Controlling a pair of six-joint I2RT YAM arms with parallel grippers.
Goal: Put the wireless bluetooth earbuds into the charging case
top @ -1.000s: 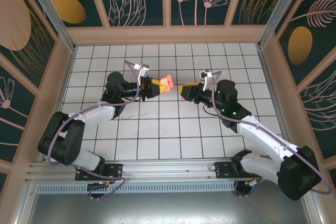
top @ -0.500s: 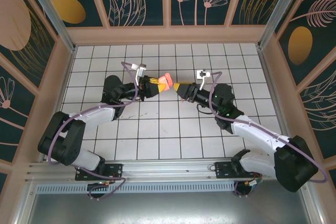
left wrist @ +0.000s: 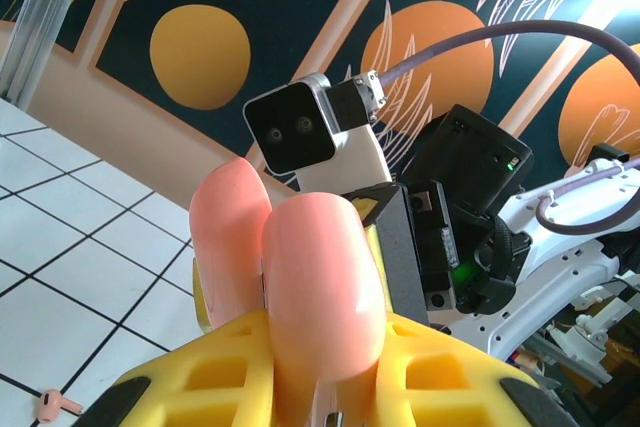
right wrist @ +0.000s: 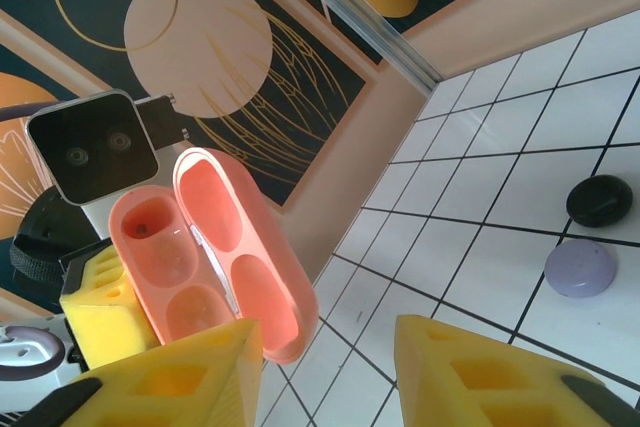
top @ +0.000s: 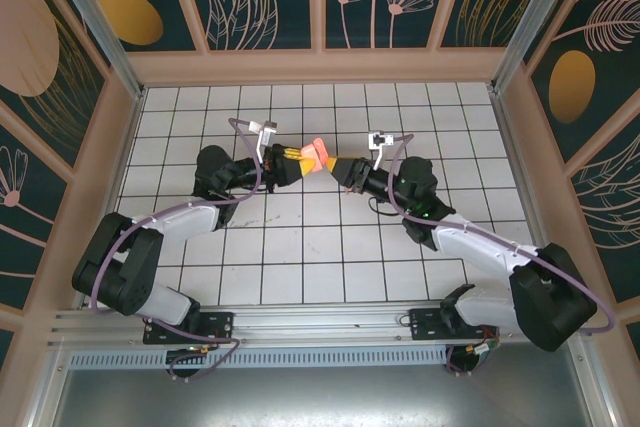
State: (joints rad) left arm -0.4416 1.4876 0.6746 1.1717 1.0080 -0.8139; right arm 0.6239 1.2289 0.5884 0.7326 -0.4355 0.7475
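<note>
Smooth plastic charging case [right wrist: 243, 282], glossy floor tiles [right wrist: 480, 187].

Bright, even light from above — only faint, soft shadows on the white tiled floor [top: 330, 247]. Top view sharp. Left wrist view: pink charging case [left wrist: 310, 287] slightly soft up close — mild sheen.

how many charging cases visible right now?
3. The pink case, open, is clamped in the left gripper. The black case and lilac case, both closed, lie next to each other on the tiled table. More may be hidden from these views.
</note>
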